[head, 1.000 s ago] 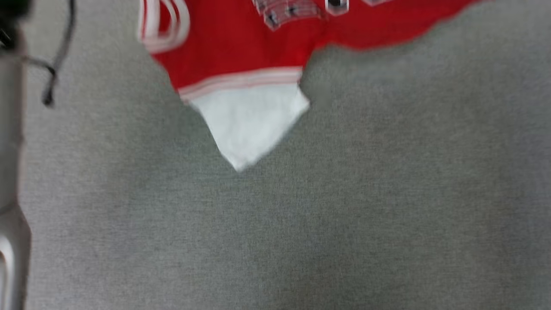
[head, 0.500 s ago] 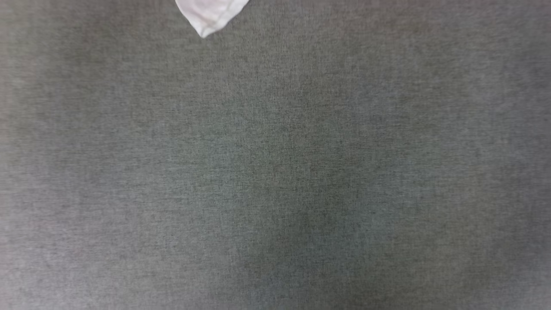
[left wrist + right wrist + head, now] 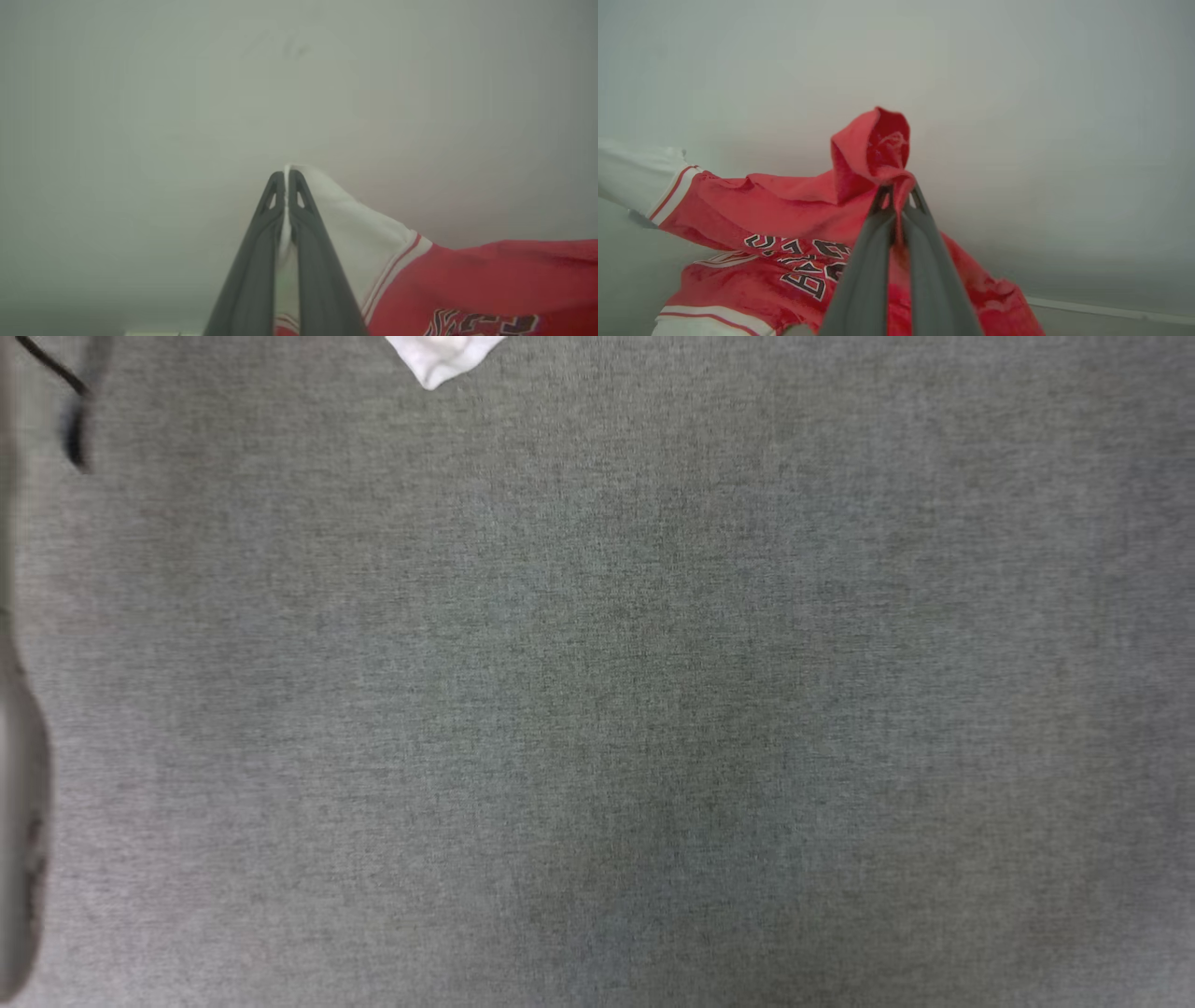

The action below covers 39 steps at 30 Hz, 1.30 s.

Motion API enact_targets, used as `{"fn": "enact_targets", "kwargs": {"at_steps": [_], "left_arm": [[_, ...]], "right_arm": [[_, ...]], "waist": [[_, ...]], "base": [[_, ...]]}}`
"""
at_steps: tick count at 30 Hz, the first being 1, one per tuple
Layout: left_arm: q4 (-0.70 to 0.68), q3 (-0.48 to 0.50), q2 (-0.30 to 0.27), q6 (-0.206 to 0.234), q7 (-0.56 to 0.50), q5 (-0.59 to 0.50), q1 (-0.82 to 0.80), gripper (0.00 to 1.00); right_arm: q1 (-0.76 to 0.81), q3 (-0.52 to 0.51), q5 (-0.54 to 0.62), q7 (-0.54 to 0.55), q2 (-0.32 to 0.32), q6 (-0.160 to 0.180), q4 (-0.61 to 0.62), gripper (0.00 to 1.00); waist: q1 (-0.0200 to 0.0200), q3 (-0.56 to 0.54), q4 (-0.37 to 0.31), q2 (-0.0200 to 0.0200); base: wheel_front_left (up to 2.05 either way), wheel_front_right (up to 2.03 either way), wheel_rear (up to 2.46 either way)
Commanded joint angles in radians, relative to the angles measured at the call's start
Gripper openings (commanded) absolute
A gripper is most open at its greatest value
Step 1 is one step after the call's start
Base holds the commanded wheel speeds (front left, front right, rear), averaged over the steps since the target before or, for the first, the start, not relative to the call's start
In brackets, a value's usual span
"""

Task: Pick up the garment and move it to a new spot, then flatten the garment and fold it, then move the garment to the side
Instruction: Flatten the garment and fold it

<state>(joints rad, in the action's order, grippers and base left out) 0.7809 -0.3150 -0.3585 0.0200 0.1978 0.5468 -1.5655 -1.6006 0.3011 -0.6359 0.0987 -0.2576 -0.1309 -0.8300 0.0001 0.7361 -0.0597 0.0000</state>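
The garment hangs between my two grippers, lifted off the grey surface. My left gripper (image 3: 286,173) is shut on the garment's (image 3: 467,280) white sleeve; its striped trim and red body trail off to the right. In the right wrist view my right gripper (image 3: 899,189) is shut on a bunched red fold of the garment (image 3: 784,210), whose black lettering hangs below. From the head, just a white tip of the garment (image 3: 439,357) dangles at the top edge.
A grey fabric surface (image 3: 597,709) spreads across the head view. A pale forearm (image 3: 19,803) runs down the left edge, with a black cable (image 3: 75,420) near the top left. Both wrist views look at a plain pale wall.
The garment has slid upward out of the head view, from a broad red and white piece to a small white tip. The pale forearm, out of the frame half a second ago, shows at the left edge again.
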Motion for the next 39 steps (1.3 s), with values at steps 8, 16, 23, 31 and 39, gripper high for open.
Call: {"fn": "enact_targets", "kwargs": {"at_steps": [8, 16, 23, 31, 39], "left_arm": [[0.193, 0.022, 0.063, -0.073, 0.049, 0.072, 0.177, 0.0], [0.248, 0.055, 0.091, -0.117, 0.067, 0.127, 0.449, 0.0], [0.095, 0.138, 0.06, -0.103, 0.069, 0.121, 0.75, 0.0], [-0.133, 0.172, 0.054, -0.041, 0.069, 0.106, 1.073, 0.0], [-0.633, 0.215, 0.014, 0.148, -0.059, 0.125, 1.509, 0.0]], "right_arm": [[0.176, 0.134, -0.07, -0.023, -0.036, 0.0, -0.1, 0.0], [0.46, 0.257, -0.192, -0.072, -0.102, 0.001, -0.057, 0.0], [0.692, 0.338, -0.269, -0.139, -0.159, 0.001, 0.028, 0.0], [0.886, 0.374, -0.308, -0.182, -0.222, 0.001, 0.144, 0.0], [1.181, 0.296, -0.287, -0.188, -0.305, 0.001, 0.327, 0.0]], "waist": [[-0.0001, -0.119, 0.024, 0.0], [-0.0001, -0.293, 0.032, 0.0], [-0.0001, -0.423, 0.021, 0.0], [-0.0001, -0.525, 0.014, 0.0], [-0.0001, -0.619, 0.022, 0.0]], "base": [[0.0, 0.0, 0.0], [0.0, 0.0, 0.0], [0.0, 0.0, 0.0], [0.0, 0.0, 0.0], [0.0, 0.0, 0.0]]}}
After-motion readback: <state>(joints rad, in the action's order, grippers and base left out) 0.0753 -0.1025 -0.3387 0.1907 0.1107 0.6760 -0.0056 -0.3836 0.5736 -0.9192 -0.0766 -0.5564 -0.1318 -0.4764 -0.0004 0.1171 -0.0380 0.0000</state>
